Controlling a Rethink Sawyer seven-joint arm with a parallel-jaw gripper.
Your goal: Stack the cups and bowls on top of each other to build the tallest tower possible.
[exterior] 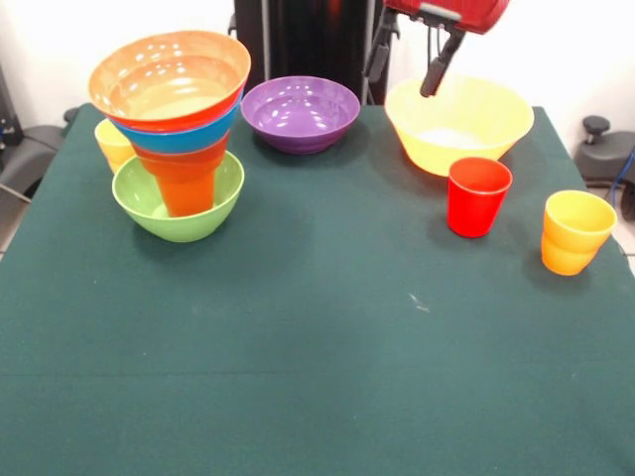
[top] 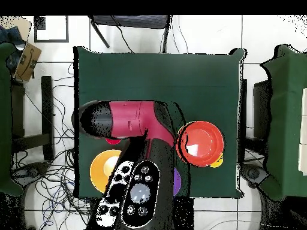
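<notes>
The tower stands at the left in the front view: a green bowl (exterior: 203,220) at the base, an orange cup (exterior: 187,180) in it, then a blue bowl (exterior: 189,140) and a wide orange bowl (exterior: 169,77) on top. From overhead the tower (top: 204,142) shows as an orange-red disc. My gripper (exterior: 409,64) hangs open and empty high above the middle of the table, in front of the big yellow bowl (exterior: 458,124). A purple bowl (exterior: 301,112), a red cup (exterior: 478,195), a yellow-orange cup (exterior: 575,231) and a yellow cup (exterior: 112,144) behind the tower stand apart.
The green cloth table (exterior: 317,347) has its front half free of objects. In the overhead view my red and black arm (top: 129,120) covers much of the table (top: 156,72) and part of the yellow bowl (top: 103,169). Cables lie on the floor around the table.
</notes>
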